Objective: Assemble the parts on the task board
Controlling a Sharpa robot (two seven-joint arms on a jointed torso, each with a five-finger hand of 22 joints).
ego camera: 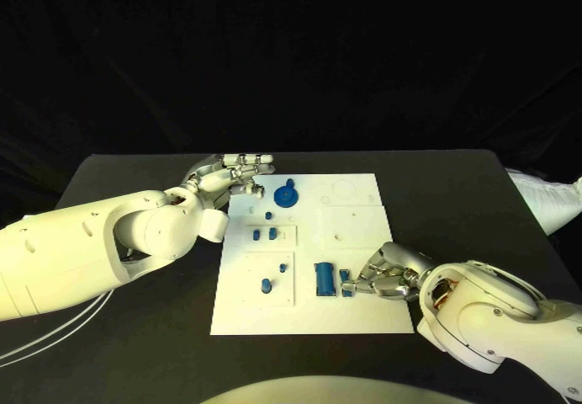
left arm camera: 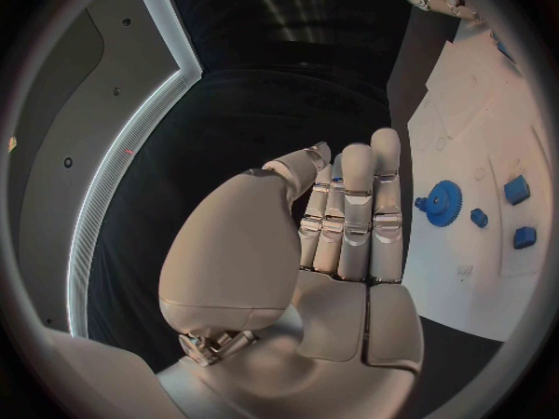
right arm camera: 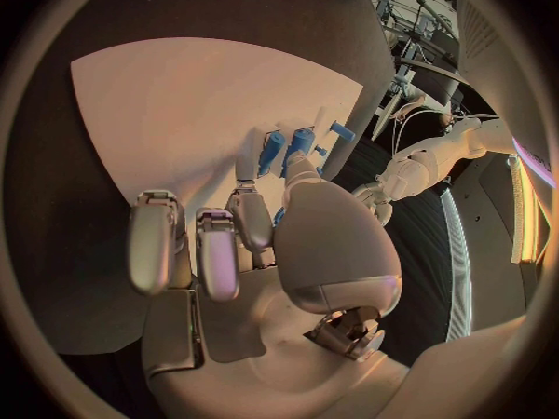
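Left robot hand lies flat, fingers straight; right robot hand curls its fingers downward.

right hand hiding small blue part

Head view: light from above, bright on the task board and white arms — backdrop and black table stay dark, shadows soft. Wrist views: heavy fisheye bending straight edges, dark surround. Glare off a light strip in the left wrist view.
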